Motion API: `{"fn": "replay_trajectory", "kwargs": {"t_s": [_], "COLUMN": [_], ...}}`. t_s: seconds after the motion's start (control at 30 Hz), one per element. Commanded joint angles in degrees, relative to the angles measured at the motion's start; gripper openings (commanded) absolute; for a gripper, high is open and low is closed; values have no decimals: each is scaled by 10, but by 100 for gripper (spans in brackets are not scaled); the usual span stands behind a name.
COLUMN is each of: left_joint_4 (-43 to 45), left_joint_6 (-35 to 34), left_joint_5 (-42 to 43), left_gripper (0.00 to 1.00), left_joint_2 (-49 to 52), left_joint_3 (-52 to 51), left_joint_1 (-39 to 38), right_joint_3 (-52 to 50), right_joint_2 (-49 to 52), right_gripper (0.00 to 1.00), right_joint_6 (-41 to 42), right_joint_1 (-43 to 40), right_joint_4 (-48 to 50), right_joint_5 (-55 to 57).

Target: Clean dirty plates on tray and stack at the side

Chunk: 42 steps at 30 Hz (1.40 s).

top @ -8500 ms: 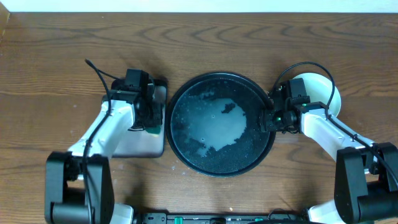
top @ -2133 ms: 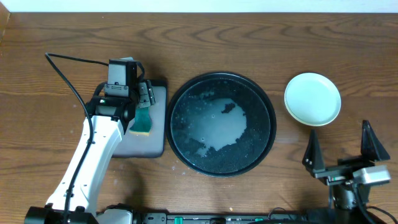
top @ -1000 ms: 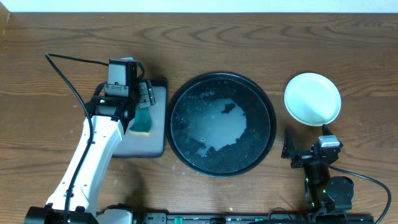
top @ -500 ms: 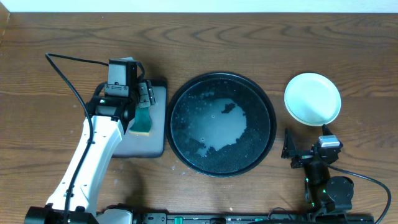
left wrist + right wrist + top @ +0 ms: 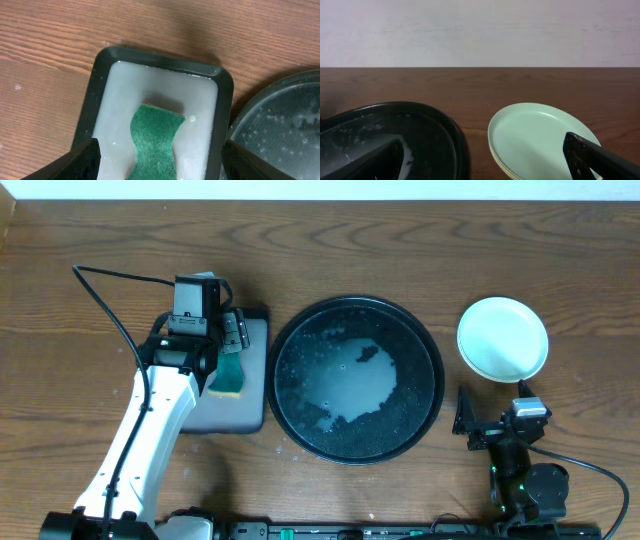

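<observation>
The plates (image 5: 503, 338) lie stacked on the wood right of the tray (image 5: 283, 340). A mint one is on top (image 5: 545, 140), and a pale yellow edge (image 5: 502, 167) shows beneath it. The round black tray holds only soapy water. My right gripper (image 5: 490, 412) hovers near the front edge, open and empty, facing the stack and short of it (image 5: 482, 165). My left gripper (image 5: 232, 345) hovers open over a green sponge (image 5: 156, 140), its fingers (image 5: 85, 160) wide on either side.
The sponge lies in a small rectangular black-rimmed tray (image 5: 100, 65) of white foam, just left of the round tray (image 5: 285, 125). A black cable (image 5: 110, 280) loops from the left arm over the table. A pale wall stands behind the table (image 5: 480, 30).
Nothing has moved in the last second. Earlier the right arm drew back from beside the tray to the front edge, and the left arm shifted over the sponge tray.
</observation>
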Motion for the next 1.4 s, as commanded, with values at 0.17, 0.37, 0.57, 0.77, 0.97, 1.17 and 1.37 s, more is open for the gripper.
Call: {"fn": "replay_trajectory", "kwargs": {"t_s": [0.17,0.37,0.57,0.77,0.97,1.17,1.37], "left_joint_4": [0,0,0,0,-50,-185,-291], "left_joint_6": [-3,-3,-3,-3,1,1,1], "left_joint_5": [-5,-5,-5,-5,-21,-24,-24], "left_gripper": [78,78,78,78,78,78,78], "left_joint_2": [-47,-165,-299,-359,-424,-515,-611], "left_joint_3": [2,1,1,1,0,0,-12], "left_joint_1": [-2,-2,-2,-2,-2,-2,-2], "right_joint_3": [-1,-1,-1,-1,-1,-1,-1], "right_joint_2": [-3,-3,-3,-3,-3,-3,-3], "right_gripper": [99,99,99,99,99,99,99], "right_joint_6": [2,2,2,2,2,2,2], "right_joint_1": [-2,-2,-2,-2,-2,-2,-2], "right_joint_4": [-3,-3,-3,-3,-3,-3,-3], "right_joint_5": [9,9,9,9,9,9,9]}}
